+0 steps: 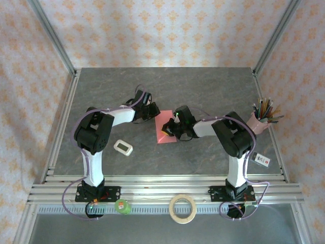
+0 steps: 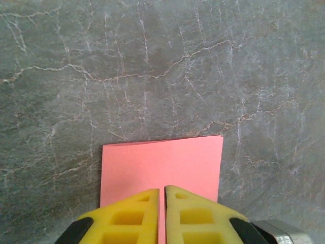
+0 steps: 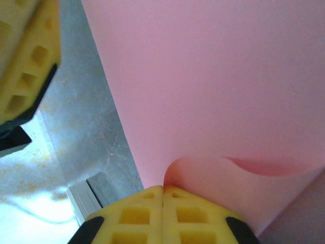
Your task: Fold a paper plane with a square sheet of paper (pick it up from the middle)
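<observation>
Pinching the square sheet of paper [image 3: 213,91] at one edge, the right gripper [image 3: 163,189] has its yellow fingers pressed tight together with no gap, and the pink paper bulges up in a small curl right at their tips while the rest sweeps away from them in a broad, smooth plane. Opposite it, the left gripper [image 2: 162,190] sits over the sheet's other side with its jaws all but closed, only a hairline slit of pink showing between them. Whether it actually nips the paper or just rests on it I cannot tell. From that wrist the sheet looks flat, its two far corners sharp. Seen from overhead, the sheet lies on the grey marbled table [image 1: 203,91] between the two arms, which reach in to it from either side. A small white gadget [image 1: 123,147] lies well to the left of the sheet and a little nearer the arm bases. A cup of pens [image 1: 259,122] stands far off to the sheet's right. A roll of tape [image 1: 183,209] rests well on the near side of the sheet, between the two arm bases.
</observation>
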